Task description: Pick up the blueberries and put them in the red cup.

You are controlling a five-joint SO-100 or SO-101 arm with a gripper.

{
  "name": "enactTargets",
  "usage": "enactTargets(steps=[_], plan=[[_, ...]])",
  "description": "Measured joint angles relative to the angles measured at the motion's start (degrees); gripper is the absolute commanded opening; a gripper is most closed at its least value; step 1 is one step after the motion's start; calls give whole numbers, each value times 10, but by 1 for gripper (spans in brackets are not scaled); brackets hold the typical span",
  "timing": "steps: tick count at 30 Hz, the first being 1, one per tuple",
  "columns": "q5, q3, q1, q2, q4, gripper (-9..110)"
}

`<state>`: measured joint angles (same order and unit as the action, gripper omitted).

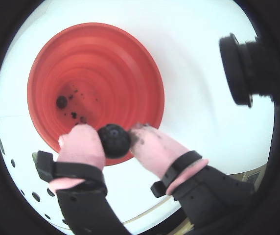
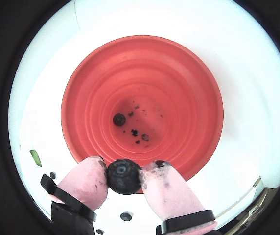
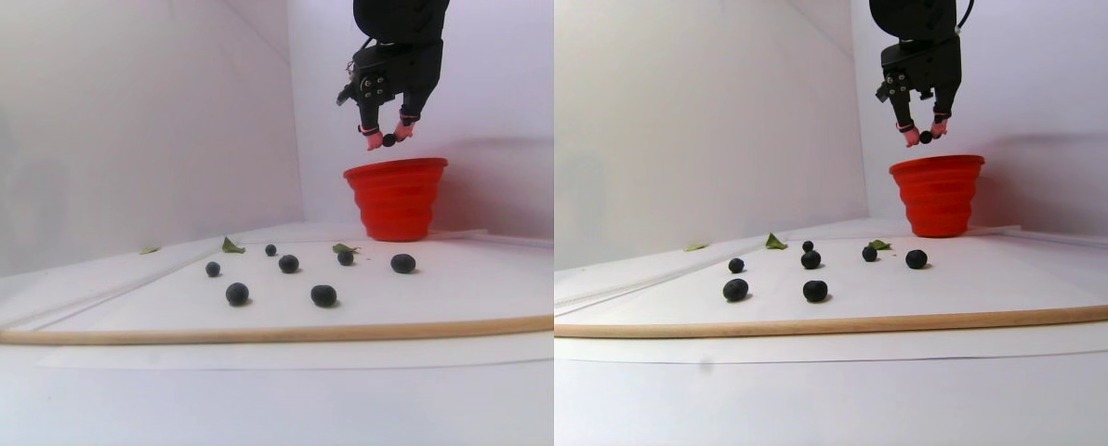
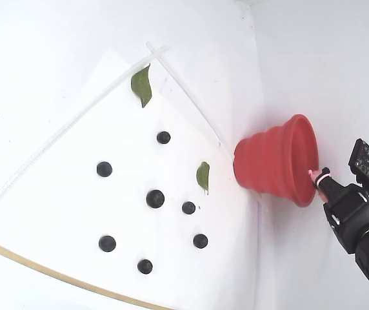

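Note:
My gripper point(image 2: 124, 177) has pink-covered fingers and is shut on one dark blueberry point(image 2: 123, 176). It hangs just above the near rim of the red cup point(image 2: 189, 88). In a wrist view the same held blueberry point(image 1: 114, 140) sits between the pink fingertips point(image 1: 83, 142) over the cup's point(image 1: 130, 63) edge. One small blueberry point(image 2: 119, 119) and dark specks lie on the cup's bottom. In the stereo pair view the gripper point(image 3: 388, 139) hovers above the left part of the cup point(image 3: 396, 200). Several blueberries point(image 4: 155, 198) lie scattered on the white sheet.
Two green leaves point(image 4: 142, 85) point(image 4: 202, 175) lie among the loose berries. A wooden strip point(image 3: 257, 330) borders the sheet's front. White walls point(image 3: 126, 121) close in the back and left, right behind the cup. A black camera housing point(image 1: 243, 68) juts in at the right of a wrist view.

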<state>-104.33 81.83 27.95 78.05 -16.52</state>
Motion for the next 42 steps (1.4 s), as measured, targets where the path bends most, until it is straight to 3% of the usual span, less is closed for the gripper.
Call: enactTargets(steps=[13, 27, 42], plan=[[0, -47, 11, -40, 0, 19], [0, -47, 15, -41, 0, 18], [0, 40, 14, 23, 0, 18]])
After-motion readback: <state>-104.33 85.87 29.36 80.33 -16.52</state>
